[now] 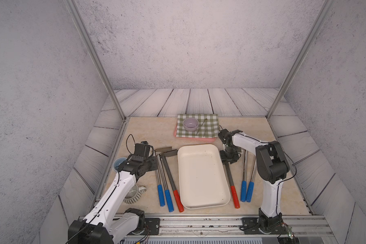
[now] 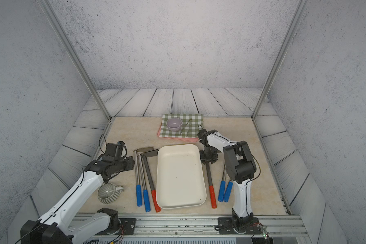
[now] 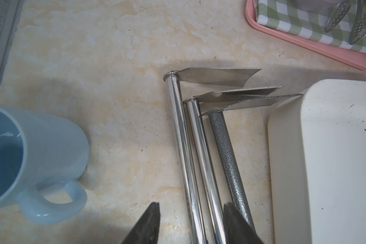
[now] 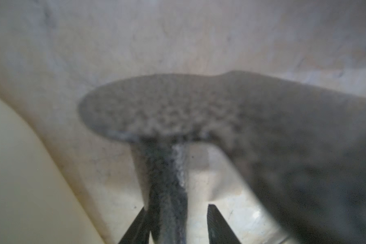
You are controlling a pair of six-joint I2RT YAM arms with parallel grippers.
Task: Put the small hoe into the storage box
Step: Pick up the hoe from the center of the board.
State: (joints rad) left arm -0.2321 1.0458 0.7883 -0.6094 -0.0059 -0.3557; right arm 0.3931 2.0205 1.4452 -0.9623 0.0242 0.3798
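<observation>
— Right gripper straddling small hoe at the shaft, not clamped yet.
— And the hoe?
— On table, lower centre of frame, just beside storage box. Lifting, placing left.

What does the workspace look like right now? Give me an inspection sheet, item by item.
Surface: beige marbled tabletop; no spills seen.
Job's things: box flat, holding only dark specks; red hoe on the tabletop beside its right side.
Clutter: three hoes left of the box, two blue hoes far right; mug, striped cup, pink tray with cloth, bowl, tongs.
Grippers: left gripper open over two steel shafts; right gripper open, straddling the red hoe's shaft near the head, gap on one side.
Cables: cable loop at left wrist, arm cable on right arm; none crossing the hoes.
Surroundings: grey walls, posts, front rail.
</observation>
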